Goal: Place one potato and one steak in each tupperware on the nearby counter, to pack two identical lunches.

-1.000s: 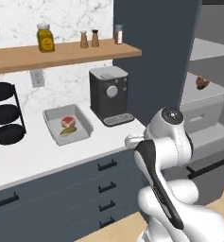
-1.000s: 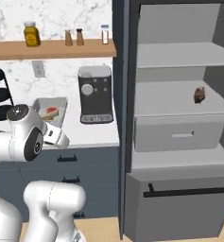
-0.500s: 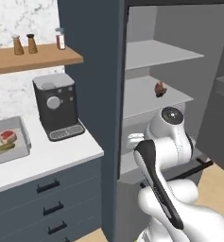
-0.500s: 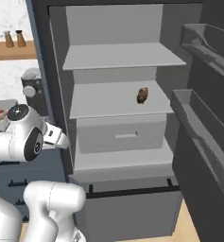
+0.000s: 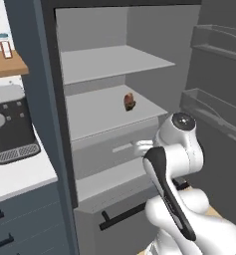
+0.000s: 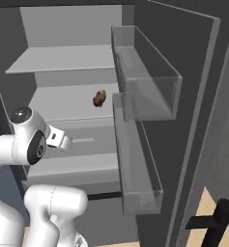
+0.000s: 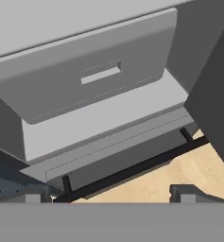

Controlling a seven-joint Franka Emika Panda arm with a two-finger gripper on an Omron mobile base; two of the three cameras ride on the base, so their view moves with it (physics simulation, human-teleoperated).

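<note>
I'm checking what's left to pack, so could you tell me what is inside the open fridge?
One small brown item sits on the fridge's middle shelf; the top shelf looks bare. The closed drawer below hides whatever it holds.

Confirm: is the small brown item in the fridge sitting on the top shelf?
No, the brown item sits on the middle shelf, above the drawer.

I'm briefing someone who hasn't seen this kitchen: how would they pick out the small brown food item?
Start at the tall open fridge right of the coffee machine. On its second shelf, just above the grey drawer, sits a small brown lump. It is the one coloured thing on the grey shelves.
</note>
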